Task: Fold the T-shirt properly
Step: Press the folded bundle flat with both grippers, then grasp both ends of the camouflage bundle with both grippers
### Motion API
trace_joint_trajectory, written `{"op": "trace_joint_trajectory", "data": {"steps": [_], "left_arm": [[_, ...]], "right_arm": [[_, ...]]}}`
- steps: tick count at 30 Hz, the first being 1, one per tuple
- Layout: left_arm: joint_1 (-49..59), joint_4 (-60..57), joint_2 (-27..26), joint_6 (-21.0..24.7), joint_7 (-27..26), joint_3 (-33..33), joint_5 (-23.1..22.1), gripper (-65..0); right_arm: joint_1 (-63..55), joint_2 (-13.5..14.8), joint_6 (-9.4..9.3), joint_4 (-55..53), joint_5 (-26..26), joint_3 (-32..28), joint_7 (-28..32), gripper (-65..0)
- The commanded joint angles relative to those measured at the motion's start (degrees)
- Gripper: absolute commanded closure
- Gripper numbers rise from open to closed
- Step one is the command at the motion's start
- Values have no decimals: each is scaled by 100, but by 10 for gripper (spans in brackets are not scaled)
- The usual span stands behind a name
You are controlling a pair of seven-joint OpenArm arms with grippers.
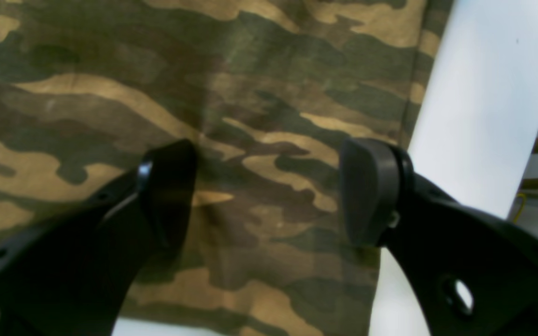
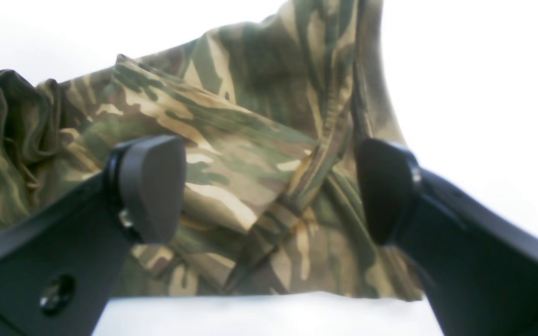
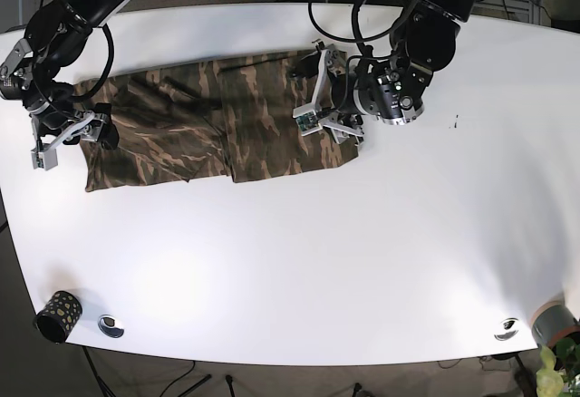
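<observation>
A white table point(image 3: 299, 261) fills most of the base view, with dark floor and cables beyond its far edge. At the near left corner stands a small dark speckled cup point(image 3: 56, 315), a round metal fitting point(image 3: 111, 325) just beside it; a second fitting point(image 3: 507, 328) sits near the right corner, close to a grey pot with a plant point(image 3: 555, 334) cut off by the frame edge.

The camouflage T-shirt point(image 3: 208, 125) lies spread across the far left half of the table, partly folded over itself. At its left end hangs the right gripper point(image 3: 72, 134); in the right wrist view its jaws stand wide apart over bunched, creased cloth point(image 2: 259, 186), gripping nothing. At the shirt's right end is the left gripper point(image 3: 324, 111), jaws likewise spread wide over flat fabric point(image 1: 259, 140) near the shirt's edge, with bare table point(image 1: 479, 116) beside it.

Both wrist views are soft and blurred. Whether either gripper's fingertips touch the cloth cannot be told. The left arm's body hides part of the shirt's right end.
</observation>
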Motion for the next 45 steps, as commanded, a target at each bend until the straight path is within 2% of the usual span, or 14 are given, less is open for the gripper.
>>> {"op": "trace_joint_trajectory", "data": {"steps": [1,10,15,18,20,23,28,35,42,45], "left_arm": [[-19,-46,-265,62,298,-142,290,-446],[-37,-46,-907,62,289,-256,290,-446],[-37,-37,-1065,62,289,-661,282,-446],[-46,-46,-1065,62,281,-933,308,-446],[-46,-46,-1065,62,281,-1144,317,-446],[-63,-10,-1065,62,289,-1215,317,-446],[-133,104,-1030,62,316,-1232,282,-446],[-125,816,-915,62,298,-1417,282,-446],[-133,957,-388,62,316,-2384,299,-446],[-133,790,-256,62,316,-2709,317,-446]], "right_arm": [[98,101,34,101,112,28,119,-533],[168,128,34,-347,103,19,321,-533],[168,92,34,-778,120,19,321,-533],[168,110,34,-1094,419,19,330,-533],[142,154,34,-1376,806,2,330,-533],[124,215,34,-1631,1193,-42,330,-533],[36,171,34,-1701,1325,-446,321,-533],[-78,-321,34,-1376,1272,-868,330,-531],[-87,-611,34,-1349,1272,-1317,348,-528],[-87,-655,34,-1349,1272,-1352,365,-476]]}}
